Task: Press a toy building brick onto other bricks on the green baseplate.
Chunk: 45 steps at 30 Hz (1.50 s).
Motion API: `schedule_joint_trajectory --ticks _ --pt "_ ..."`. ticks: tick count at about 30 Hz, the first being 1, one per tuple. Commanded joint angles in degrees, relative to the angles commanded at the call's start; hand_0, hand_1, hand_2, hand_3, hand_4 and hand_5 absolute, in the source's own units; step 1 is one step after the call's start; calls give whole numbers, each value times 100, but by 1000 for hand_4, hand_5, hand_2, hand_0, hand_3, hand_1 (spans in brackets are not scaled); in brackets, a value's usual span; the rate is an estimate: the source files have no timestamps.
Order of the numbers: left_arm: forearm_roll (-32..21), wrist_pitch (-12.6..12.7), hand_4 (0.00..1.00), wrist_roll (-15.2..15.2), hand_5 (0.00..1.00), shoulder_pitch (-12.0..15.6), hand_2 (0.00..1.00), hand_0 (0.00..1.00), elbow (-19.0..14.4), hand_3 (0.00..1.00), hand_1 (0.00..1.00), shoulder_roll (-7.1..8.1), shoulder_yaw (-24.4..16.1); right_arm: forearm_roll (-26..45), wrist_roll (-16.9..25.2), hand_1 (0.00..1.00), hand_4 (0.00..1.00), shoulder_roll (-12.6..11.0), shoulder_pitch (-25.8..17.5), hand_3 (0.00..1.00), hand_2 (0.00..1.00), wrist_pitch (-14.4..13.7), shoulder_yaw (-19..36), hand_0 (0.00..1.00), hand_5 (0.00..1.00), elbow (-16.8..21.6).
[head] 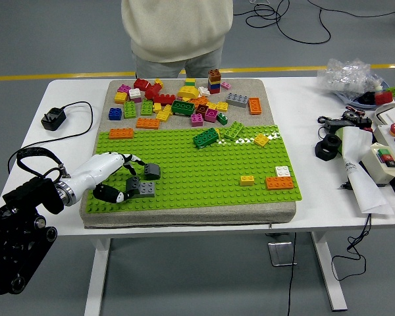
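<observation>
White table (303,99) on a grey floor. Lower left, the left hand (115,178) has its fingers open around a grey brick (143,189) at the green baseplate's (204,174) near-left corner. Middle's open studs; loose bricks (184,99) sit up top, clutter at right.

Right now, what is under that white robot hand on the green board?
A grey brick sits on the green baseplate under the left hand. The fingers cover part of it, hiding any brick beneath.
</observation>
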Motion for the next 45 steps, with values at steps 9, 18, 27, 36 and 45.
schedule_joint_trajectory --ticks 9,18,27,36,45 --pt "0 2 801 -3 2 -29 656 904 32 800 739 -9 -2 -5 -2 718 998 5 -11 765 759 -1 -7 786 691 0" --pt "0 4 797 -6 2 -47 657 905 51 799 739 -15 -5 -8 1 718 998 9 -19 764 757 2 -11 786 691 0" --pt "0 -47 798 -41 2 6 657 905 -143 802 740 19 -26 -11 -5 716 998 5 -19 765 758 5 4 786 692 0" --pt "0 -117 797 -86 2 62 658 907 -430 804 740 50 -90 1 6 714 998 9 -14 765 758 0 5 786 694 0" --pt "-188 -211 809 -80 2 393 675 918 -1042 806 745 185 -294 -3 7 714 998 0 -27 765 757 6 29 786 692 0"
